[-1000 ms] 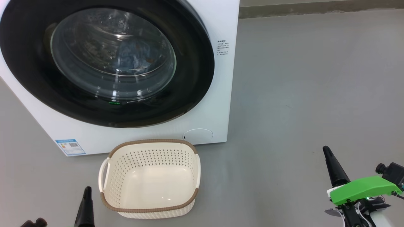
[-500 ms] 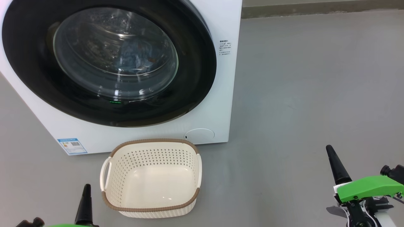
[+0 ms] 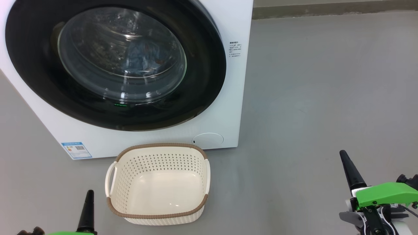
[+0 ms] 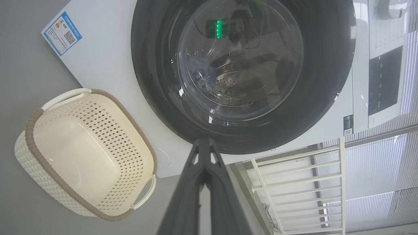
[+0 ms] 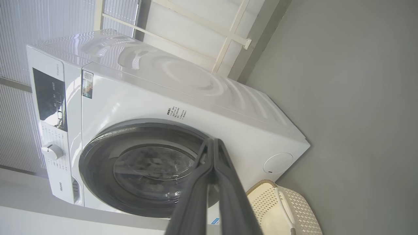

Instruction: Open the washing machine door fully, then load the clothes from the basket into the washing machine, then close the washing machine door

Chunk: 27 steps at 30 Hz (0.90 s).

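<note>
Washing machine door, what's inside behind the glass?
Through the closed washing machine door, light blue clothes lie in the perforated steel drum. Reflections hide how many pieces there are.

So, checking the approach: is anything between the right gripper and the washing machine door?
Nothing visible. Only bare floor separates the right gripper from the washing machine door; the basket stands clear of that line.

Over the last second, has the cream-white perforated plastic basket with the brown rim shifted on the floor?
No. The basket keeps its place below the white washing machine's round cap and blue label; the whole head view slid right: camera motion.
</note>
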{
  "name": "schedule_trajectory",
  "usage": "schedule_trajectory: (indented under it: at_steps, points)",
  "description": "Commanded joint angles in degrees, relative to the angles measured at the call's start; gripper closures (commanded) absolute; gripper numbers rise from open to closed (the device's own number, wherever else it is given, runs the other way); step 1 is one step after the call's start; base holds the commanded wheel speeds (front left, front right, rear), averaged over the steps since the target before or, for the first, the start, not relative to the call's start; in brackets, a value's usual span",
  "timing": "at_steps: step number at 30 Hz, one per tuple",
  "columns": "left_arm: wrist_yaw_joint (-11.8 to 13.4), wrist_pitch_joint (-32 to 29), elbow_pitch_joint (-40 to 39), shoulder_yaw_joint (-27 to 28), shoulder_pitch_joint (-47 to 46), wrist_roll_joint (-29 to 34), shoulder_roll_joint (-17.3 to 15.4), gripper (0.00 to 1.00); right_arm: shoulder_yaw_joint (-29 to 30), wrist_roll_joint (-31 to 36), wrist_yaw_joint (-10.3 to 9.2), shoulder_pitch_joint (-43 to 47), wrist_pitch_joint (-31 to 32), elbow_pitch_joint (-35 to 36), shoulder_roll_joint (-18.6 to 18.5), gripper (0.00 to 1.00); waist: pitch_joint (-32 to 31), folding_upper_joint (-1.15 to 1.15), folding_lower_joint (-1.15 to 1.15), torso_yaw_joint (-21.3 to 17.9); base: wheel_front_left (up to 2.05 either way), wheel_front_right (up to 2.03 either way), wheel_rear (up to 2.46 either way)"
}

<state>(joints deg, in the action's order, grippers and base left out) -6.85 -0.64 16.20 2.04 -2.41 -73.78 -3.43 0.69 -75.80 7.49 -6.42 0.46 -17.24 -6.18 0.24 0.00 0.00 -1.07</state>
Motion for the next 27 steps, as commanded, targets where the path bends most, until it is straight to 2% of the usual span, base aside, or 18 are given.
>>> schedule_trajectory:
  at_steps: [1,27]
  points:
    - [-0.4,-0.5,-1.8,1.7,-2.7,-1.6,-0.5,1.00,0.0,-1.3,0.04,-0.5,0.5,1.9,-0.2,1.00,0.0,0.00,0.00,0.0,0.00,0.00,0.00]
    - [-0.6,-4.9,-2.1,4.0,-3.6,-15.3,0.4,1.00,4.5,-13.8,0.01,0.1,4.8,3.0,2.5,1.00,-0.1,0.00,0.00,0.9,0.00,0.00,0.00]
